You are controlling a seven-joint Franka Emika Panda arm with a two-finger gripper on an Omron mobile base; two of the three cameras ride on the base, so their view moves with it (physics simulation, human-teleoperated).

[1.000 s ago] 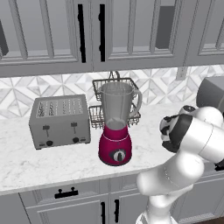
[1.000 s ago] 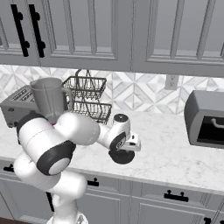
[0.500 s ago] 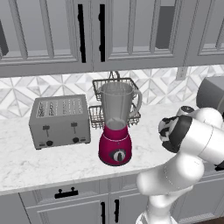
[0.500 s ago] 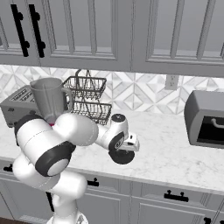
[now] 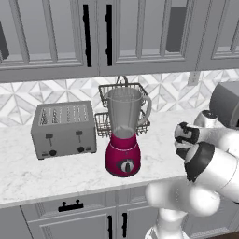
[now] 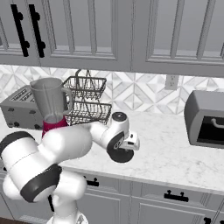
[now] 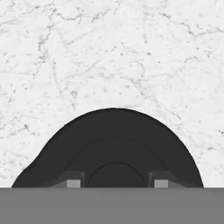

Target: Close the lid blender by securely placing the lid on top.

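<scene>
Blender (image 5: 123, 140) is sitting well off to the gripper's left and about as near the counter's front edge, jar standing upright with its mouth open and well above gripper height. So the carry looks like up and left, then down onto the rim. Toaster (image 5: 64, 129) is sitting beyond the blender, wire basket (image 6: 85, 100) behind it, neither in that path as far as I can judge.

Lid (image 7: 114, 146) is lying flat directly under the gripper (image 7: 114, 183), over bare marble. Fingers (image 7: 73, 180) are clamped on the lid's raised centre knob, one each side, narrow gap. Can't tell if it's touching the counter.
</scene>
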